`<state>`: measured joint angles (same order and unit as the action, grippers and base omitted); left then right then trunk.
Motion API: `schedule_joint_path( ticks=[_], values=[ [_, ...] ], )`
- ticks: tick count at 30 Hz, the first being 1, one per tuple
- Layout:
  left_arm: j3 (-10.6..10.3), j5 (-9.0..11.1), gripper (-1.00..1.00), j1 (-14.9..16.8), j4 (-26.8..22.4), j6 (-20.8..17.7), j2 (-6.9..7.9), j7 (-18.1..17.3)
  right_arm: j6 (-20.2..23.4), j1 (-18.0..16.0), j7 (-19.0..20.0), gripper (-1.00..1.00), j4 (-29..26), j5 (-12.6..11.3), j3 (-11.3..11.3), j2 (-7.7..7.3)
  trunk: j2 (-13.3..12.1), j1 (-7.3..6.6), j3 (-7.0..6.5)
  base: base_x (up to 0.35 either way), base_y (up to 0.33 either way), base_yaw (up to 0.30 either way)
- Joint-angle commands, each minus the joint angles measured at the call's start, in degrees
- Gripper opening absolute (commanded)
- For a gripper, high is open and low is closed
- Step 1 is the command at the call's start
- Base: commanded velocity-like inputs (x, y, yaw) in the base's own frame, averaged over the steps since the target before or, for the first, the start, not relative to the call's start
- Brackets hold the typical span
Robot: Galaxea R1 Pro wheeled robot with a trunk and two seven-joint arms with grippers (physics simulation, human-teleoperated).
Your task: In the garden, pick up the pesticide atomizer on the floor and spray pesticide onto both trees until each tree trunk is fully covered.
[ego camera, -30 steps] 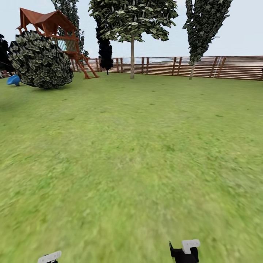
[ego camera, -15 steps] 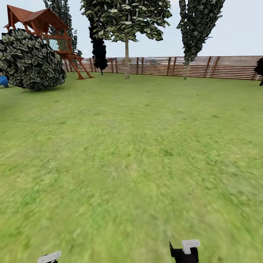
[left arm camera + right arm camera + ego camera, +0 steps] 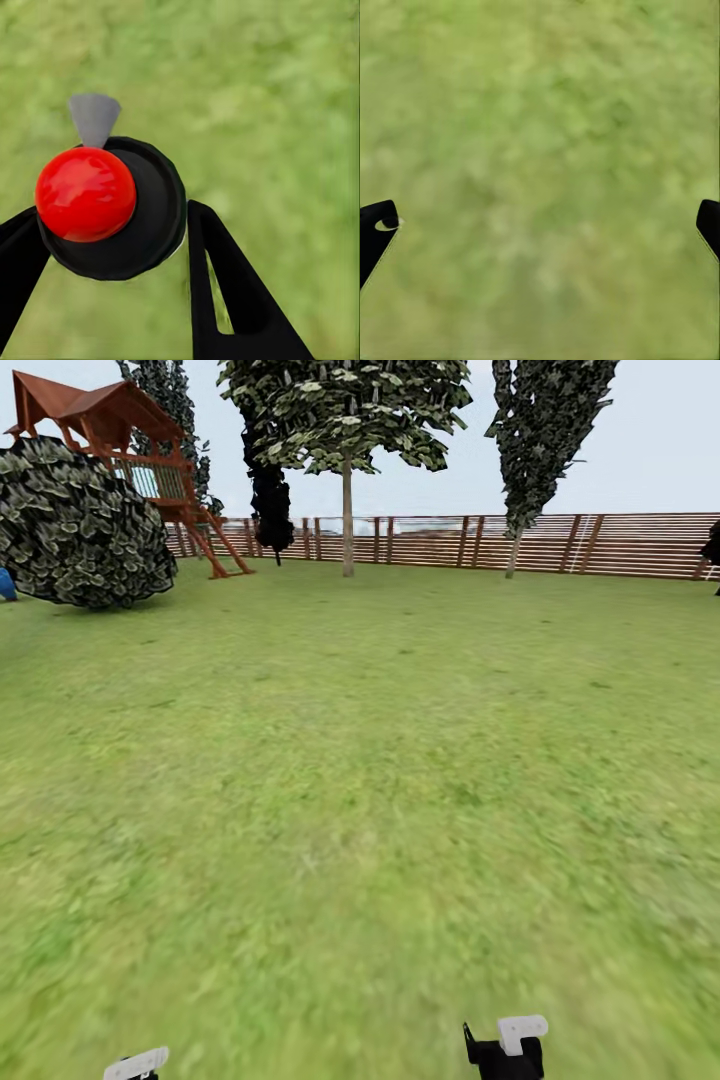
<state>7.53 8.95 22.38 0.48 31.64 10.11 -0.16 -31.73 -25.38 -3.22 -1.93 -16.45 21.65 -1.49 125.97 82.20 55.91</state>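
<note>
In the left wrist view my left gripper [image 3: 112, 217] is shut on the pesticide atomizer [image 3: 112, 206], whose red round top, black cap and grey nozzle face the camera above the grass. My right gripper [image 3: 544, 217] is open over bare grass with nothing between its black fingertips [image 3: 376, 225]. The garden lawn [image 3: 380, 780] stretches ahead to the reddish-brown slat fence [image 3: 600, 545]. The thick-trunked task trees are out of view, and no pesticide cloud shows.
A thin-trunked leafy tree [image 3: 347, 510] and a dark narrow tree [image 3: 540, 450] stand by the fence. A big round bush [image 3: 85, 525] and a wooden play tower [image 3: 120, 440] are at the far left. Small parts of both arms [image 3: 505, 1045] show at the bottom edge.
The head view has swung a little to the right, so the bush, play tower and trees sit further left in the picture. Both grippers hold the same pose.
</note>
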Motion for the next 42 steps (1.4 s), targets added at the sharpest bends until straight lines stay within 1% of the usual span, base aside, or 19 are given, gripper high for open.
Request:
schedule_joint_path(
  ticks=[1, 14, 20, 42],
  values=[
    [0.3, -0.1, -1.0, 0.0, 0.0, 0.2, 0.0, 0.0, -0.1, 0.0, -0.3, 1.0, 0.0, -0.2, 0.5, 0.0, 0.0, 0.03, 0.05, 0.34, 0.0, 0.0],
    [0.3, -0.1, -1.0, 0.0, 0.0, 0.2, 0.0, 0.0, -0.1, 0.0, -0.3, 1.0, 0.0, -0.2, 0.5, 0.0, 0.0, 0.03, 0.05, 0.341, 0.0, 0.0],
    [0.3, -0.1, -1.0, 0.0, 0.0, 0.2, 0.0, 0.0, -0.1, 0.0, -0.5, 1.0, 0.0, -0.3, 0.4, -0.59, 0.0, 0.03, 0.05, 0.34, 0.0, 0.0],
    [0.3, -0.1, -1.0, 0.0, 0.0, 0.2, 0.0, 0.0, -0.1, 0.0, -0.4, 1.0, 0.0, -0.3, 0.4, -0.61, 0.0, 0.03, 0.05, 0.34, 0.0, 0.0]
  ],
)
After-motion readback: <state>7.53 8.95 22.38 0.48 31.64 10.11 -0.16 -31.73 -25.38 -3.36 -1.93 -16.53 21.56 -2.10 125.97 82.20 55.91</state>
